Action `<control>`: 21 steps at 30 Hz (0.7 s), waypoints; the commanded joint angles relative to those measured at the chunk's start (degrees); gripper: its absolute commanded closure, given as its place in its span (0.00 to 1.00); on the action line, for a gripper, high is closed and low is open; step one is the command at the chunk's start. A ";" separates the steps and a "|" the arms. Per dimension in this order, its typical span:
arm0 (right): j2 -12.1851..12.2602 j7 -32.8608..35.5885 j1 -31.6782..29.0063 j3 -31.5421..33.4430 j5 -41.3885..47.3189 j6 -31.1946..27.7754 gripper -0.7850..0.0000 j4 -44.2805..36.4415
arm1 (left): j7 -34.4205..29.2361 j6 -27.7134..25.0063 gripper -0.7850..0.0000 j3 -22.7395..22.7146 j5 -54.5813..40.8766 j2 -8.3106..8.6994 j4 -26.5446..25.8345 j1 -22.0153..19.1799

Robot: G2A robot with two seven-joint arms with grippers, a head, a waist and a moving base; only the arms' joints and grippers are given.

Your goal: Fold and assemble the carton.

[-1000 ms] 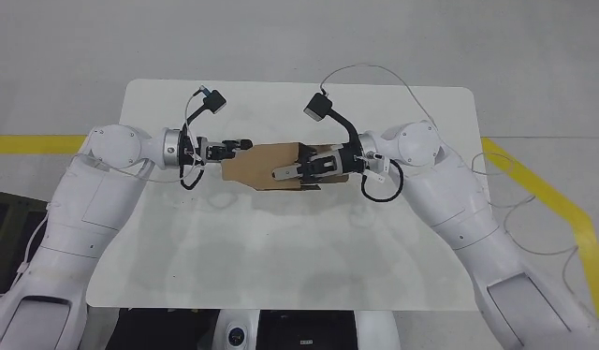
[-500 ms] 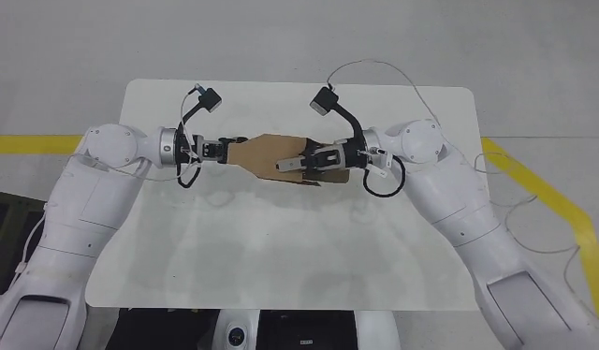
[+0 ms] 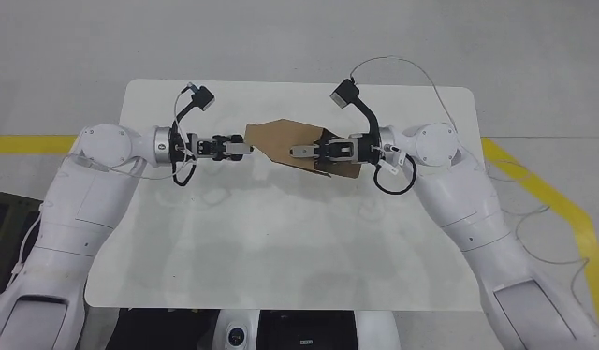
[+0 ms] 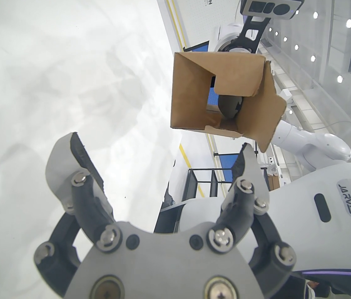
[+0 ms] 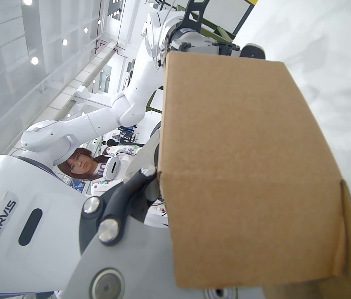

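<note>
Carton (image 4: pixel 191 91) held up in the right gripper (image 3: pixel 304 151).
The right gripper is clamped on 1 carton wall, 1 finger inside. The left gripper (image 4: pixel 160 141) is spread wide and empty, with the carton's open end just ahead of its fingertips, not touching.

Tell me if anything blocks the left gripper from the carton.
Nothing visible does. The left gripper, fingers open, faces the open end of the carton across a bare gap above the table. The right gripper holds the carton.
</note>
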 commanded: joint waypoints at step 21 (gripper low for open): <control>-1.73 -0.04 1.93 -4.68 1.08 -0.51 1.00 0.32 | -0.66 -0.13 0.00 2.20 1.15 -0.35 -2.95 0.20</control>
